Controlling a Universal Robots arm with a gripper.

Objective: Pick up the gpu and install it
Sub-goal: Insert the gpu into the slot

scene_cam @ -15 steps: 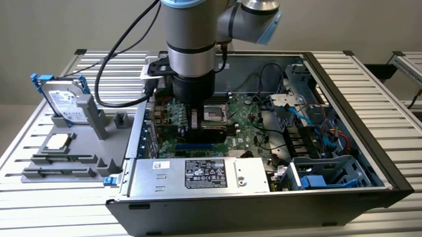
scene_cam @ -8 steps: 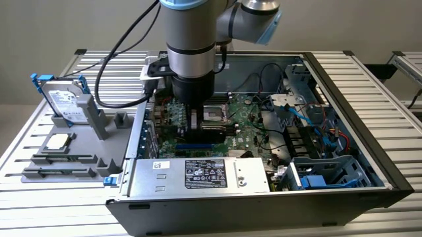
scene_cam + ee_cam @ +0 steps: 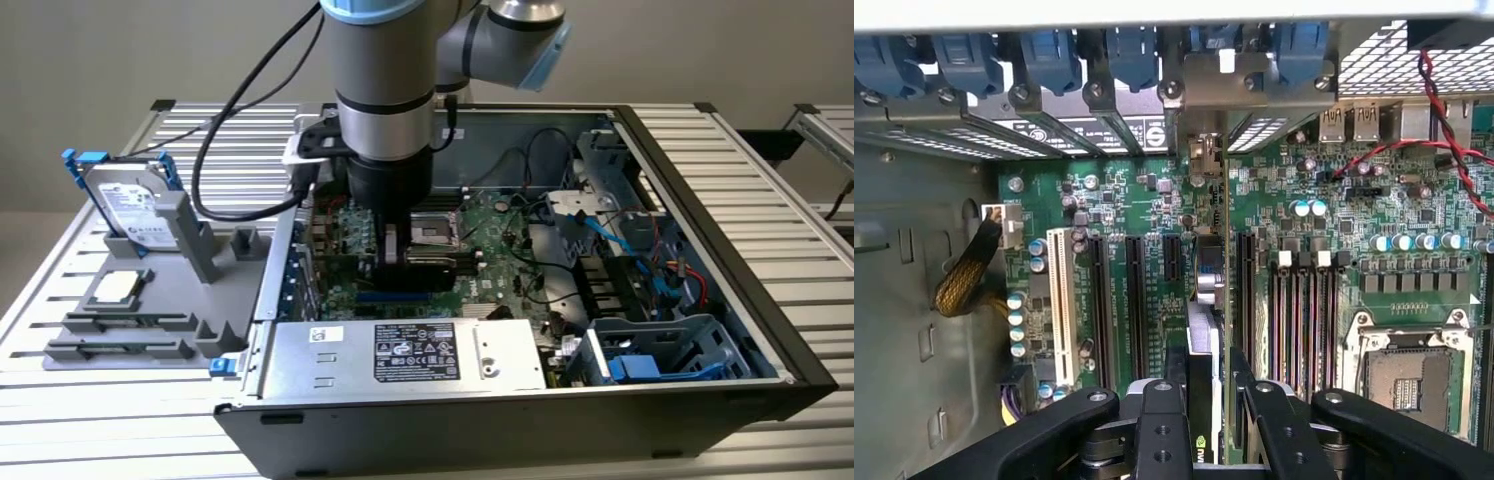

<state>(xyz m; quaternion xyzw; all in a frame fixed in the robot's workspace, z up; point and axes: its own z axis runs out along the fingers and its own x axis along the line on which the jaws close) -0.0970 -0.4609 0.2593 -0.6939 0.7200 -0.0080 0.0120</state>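
Gripper [image 3: 400,262] sits low inside the open computer case [image 3: 721,260], directly over the green motherboard [image 3: 501,255], in the exterior view. Arm [image 3: 384,90] comes straight down from above into the case.

Wrist view: black fingers [image 3: 1262,405] are pinched on the gpu [image 3: 1206,330], which stands on edge between them, seen edge-on as a thin vertical card. Card runs from the fingers toward the rear wall of the case; its silver end bracket [image 3: 1199,95] lies against the row of rear slot covers [image 3: 1054,120]. Card lines up with the expansion slot region, between the black slots [image 3: 1124,300] on one side and the memory slots [image 3: 1299,310] on the other. Whether it is fully seated cannot be told.

Empty CPU socket [image 3: 1414,380] shows beside the memory slots. Red and black wires [image 3: 1444,120] cross the board near the rear ports.

Exterior view, off the case on the exterior view's left: grey holder tray [image 3: 160,300] carrying a silver hard drive [image 3: 134,205] in a blue frame, standing upright, and a small square CPU chip [image 3: 118,287] lying flat. Power supply [image 3: 400,355] with a label sits along the case's near side. All stands on a slatted metal table [image 3: 80,420].
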